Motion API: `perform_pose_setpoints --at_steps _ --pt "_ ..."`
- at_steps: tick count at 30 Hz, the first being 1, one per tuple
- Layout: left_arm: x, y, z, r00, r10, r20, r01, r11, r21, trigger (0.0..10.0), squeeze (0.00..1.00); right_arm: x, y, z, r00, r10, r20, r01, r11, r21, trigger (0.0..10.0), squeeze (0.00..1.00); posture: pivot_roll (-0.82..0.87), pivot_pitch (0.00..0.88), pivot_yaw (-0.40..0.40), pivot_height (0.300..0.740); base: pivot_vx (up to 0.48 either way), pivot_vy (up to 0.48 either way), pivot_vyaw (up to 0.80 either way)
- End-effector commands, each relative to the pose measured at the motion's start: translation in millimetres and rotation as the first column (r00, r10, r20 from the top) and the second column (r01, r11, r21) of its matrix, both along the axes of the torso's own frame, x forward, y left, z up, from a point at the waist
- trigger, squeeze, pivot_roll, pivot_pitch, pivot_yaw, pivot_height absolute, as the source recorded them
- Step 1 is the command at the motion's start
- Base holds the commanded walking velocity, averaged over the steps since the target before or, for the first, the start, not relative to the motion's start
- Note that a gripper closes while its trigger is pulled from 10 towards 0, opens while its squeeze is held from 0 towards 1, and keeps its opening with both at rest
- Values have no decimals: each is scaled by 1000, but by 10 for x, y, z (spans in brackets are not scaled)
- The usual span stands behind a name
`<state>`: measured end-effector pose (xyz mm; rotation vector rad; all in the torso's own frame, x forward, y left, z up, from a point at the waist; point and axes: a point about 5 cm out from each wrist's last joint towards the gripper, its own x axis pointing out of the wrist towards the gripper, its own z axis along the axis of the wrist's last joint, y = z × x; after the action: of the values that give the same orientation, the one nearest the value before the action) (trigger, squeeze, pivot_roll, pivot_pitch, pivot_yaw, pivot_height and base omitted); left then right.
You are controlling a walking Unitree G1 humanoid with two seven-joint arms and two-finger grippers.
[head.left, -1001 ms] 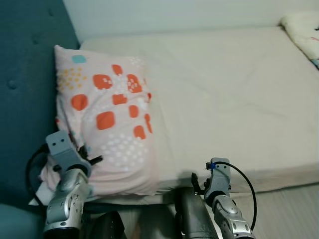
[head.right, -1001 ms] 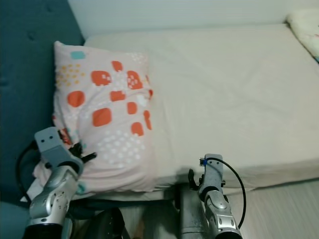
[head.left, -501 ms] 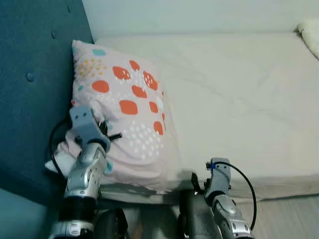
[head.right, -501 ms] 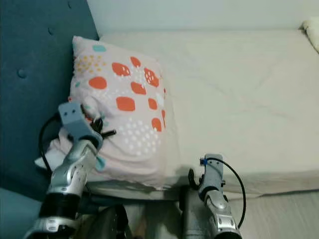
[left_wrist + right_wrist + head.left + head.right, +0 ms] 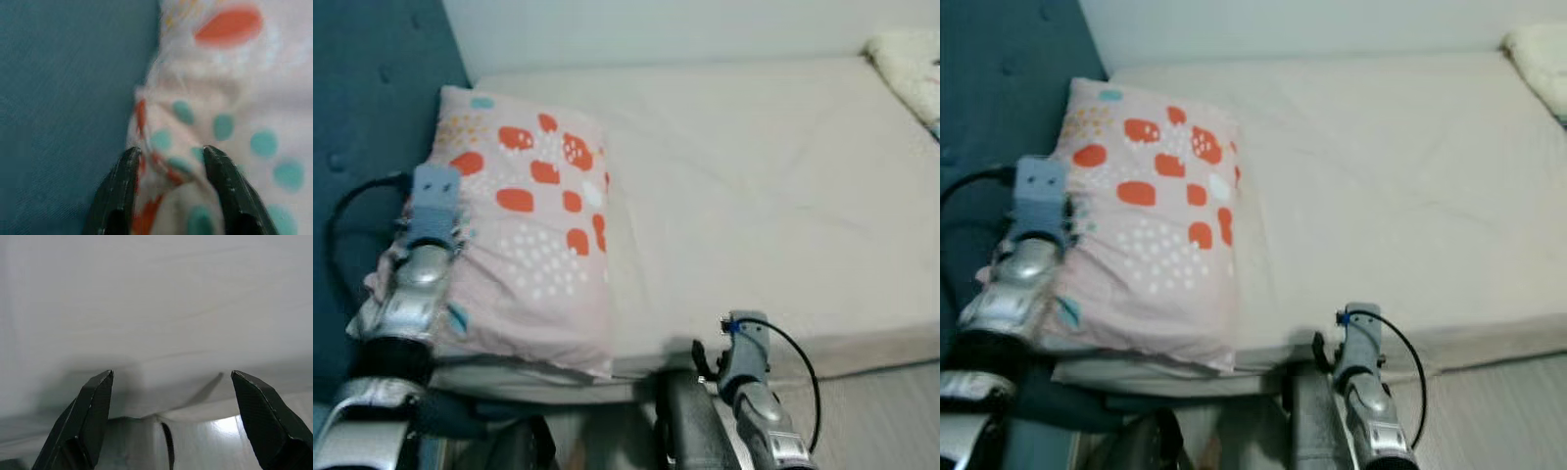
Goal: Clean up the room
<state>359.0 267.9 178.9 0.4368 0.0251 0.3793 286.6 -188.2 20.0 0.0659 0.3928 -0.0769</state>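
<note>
Down low by the bed's near edge, the right gripper (image 5: 171,382) hangs with its fingers spread wide, nothing between them, pale floor beneath. Up on the left, the left gripper (image 5: 171,154) is pinching a bunched fold of the pillow (image 5: 533,225), black fingers (image 5: 122,181) pressed into the spotted fabric right beside the teal headboard (image 5: 372,108). The pillow, pink with orange patches, lies at the head end of the cream mattress (image 5: 754,186), against that headboard. Far off at the right corner sits a fluffy white blanket (image 5: 906,64).
</note>
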Motion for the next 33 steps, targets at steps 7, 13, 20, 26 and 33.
perform_pose_setpoints --at_steps 7,13,20,26,33 --pt "-269 78 -760 880 -111 -462 236 946 222 10000 1000 18 32 -37 1000 7 -20 -7 1000 21 10000 0 -193 212 29 600 0 0 0" --pt "-341 -16 -1022 809 -143 -570 311 927 209 10000 1000 79 50 8 1000 17 -8 -17 1000 22 10000 0 -201 202 25 600 0 0 0" --pt "-279 -174 -1085 830 -215 -515 267 963 27 10000 1000 73 23 8 1000 13 -5 -13 1000 20 10000 0 -209 198 26 600 0 0 0" --pt "-86 -298 -768 928 -243 -284 244 969 -31 10000 1000 87 -23 25 1000 0 1 0 1000 18 10000 0 -218 191 28 600 0 0 0" --pt "-69 24 -175 998 -70 0 69 986 155 10000 1000 95 -48 31 1000 -4 3 4 1000 14 10000 0 -205 194 26 600 0 0 0"
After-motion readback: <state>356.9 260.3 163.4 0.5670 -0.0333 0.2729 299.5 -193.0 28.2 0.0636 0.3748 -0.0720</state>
